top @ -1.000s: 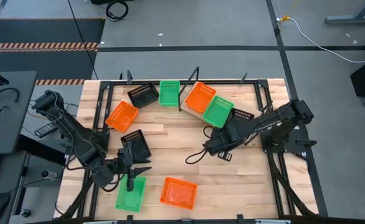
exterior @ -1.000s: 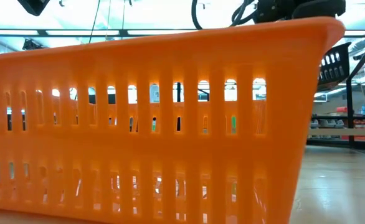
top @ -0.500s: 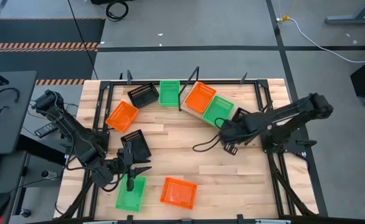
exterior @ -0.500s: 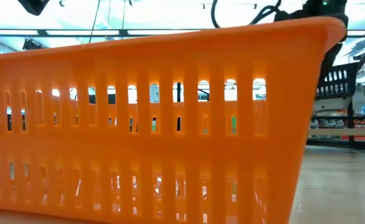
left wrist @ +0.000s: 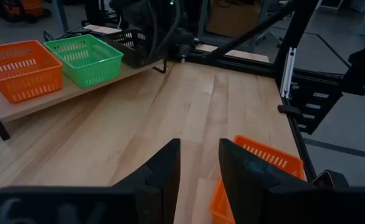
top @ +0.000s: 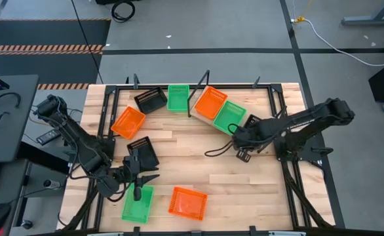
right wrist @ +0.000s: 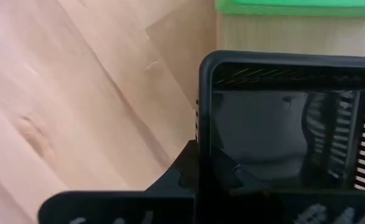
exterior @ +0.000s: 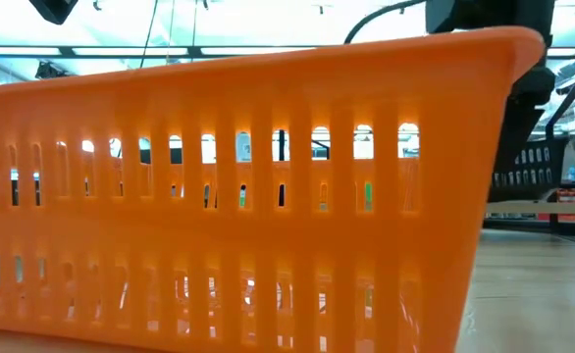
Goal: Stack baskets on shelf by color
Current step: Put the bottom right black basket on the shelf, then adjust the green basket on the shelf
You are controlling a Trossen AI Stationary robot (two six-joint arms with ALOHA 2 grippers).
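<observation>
Black basket (right wrist: pixel 282 124) is clamped by its rim in your right gripper (top: pixel 243 139), now at 3 o'clock on the table, just beside the shelf (top: pixel 202 118) end and the green basket (top: pixel 229 116) on it. Over the last 1 s it sank lower there, so placement is close. Left gripper (top: pixel 146 178) idles at 7 o'clock, fingers slightly apart, empty, over another green basket (top: pixel 137 203).

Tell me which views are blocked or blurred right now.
Low view: an orange basket fills nearly the whole frame, backlit through its slots. Right wrist view: the black basket in the right pincer blocks half. Left wrist view: left pincer soft, table sharp.
</observation>
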